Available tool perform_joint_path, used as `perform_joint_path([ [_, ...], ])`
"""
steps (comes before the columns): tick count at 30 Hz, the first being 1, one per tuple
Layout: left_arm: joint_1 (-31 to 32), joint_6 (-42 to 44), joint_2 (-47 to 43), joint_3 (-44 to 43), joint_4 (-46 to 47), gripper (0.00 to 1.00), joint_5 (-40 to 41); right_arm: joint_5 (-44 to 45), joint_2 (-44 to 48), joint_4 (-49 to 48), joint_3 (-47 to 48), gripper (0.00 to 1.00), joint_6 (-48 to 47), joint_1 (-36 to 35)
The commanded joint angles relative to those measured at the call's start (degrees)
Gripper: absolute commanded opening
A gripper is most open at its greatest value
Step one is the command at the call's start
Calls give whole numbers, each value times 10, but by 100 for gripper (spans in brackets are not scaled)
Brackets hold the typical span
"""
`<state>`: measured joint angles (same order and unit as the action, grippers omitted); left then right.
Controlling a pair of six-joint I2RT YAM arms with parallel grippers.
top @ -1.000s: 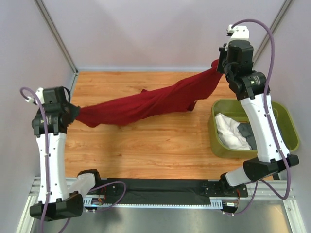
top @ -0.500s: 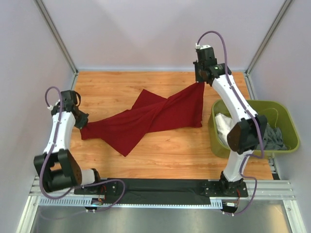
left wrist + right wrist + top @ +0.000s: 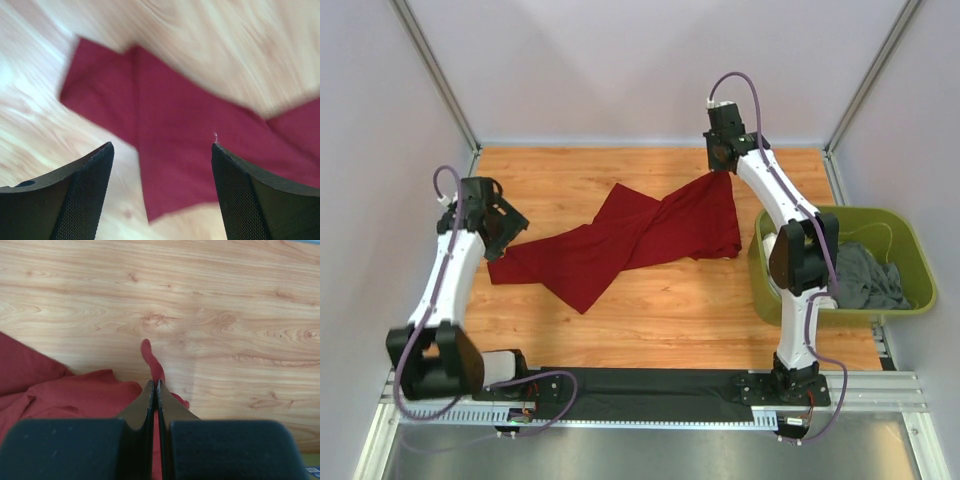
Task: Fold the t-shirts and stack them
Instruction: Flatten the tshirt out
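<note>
Dark red t-shirt (image 3: 640,235) lying rumpled across desk (image 3: 650,320), one corner pinched.
Desk wooden; shirt runs in a twisted band from left side to far right, flat on the wood, partly folded over itself. Olive-green tub (image 3: 758,285) at right edge, just beside shirt; grey t-shirt (image 3: 868,278) heaped inside. Right gripper (image 3: 154,383) clenched on shirt's far right corner, low over desk. Left gripper (image 3: 161,145) released, fingers spread wide, hovering above shirt's left end, holding nothing.

the top camera looks down from high on the near side at the whole table (image 3: 670,300). both wrist cameras look down close. all see the red shirt (image 3: 650,230).
</note>
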<state>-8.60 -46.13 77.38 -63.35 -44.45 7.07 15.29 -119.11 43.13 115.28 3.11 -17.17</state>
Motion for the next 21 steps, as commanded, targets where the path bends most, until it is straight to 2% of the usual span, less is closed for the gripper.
perform_joint_path([
  [1, 118, -59, -126, 41, -63, 84, 2, 2, 27, -33, -29, 0, 8, 0],
  [3, 165, -110, -150, 71, -78, 82, 0, 8, 37, -38, -45, 0, 8, 0],
  [4, 209, -180, -171, 100, -105, 81, 5, 10, 39, -40, -56, 0, 10, 0],
  [5, 235, -208, -185, 117, -114, 79, 23, 13, 45, -45, -74, 0, 9, 0],
  [6, 289, -240, -200, 134, -119, 79, 36, 17, 48, -53, -85, 0, 5, 0],
  [9, 361, -312, -241, 188, -121, 78, 58, 29, 56, -64, -110, 0, 1, 0],
  [15, 419, -353, -183, 253, -38, 76, 57, 20, 66, -67, -118, 0, 4, 0],
  [21, 423, -339, -110, 284, 66, 69, 70, 17, 84, -69, -129, 0, 7, 1],
])
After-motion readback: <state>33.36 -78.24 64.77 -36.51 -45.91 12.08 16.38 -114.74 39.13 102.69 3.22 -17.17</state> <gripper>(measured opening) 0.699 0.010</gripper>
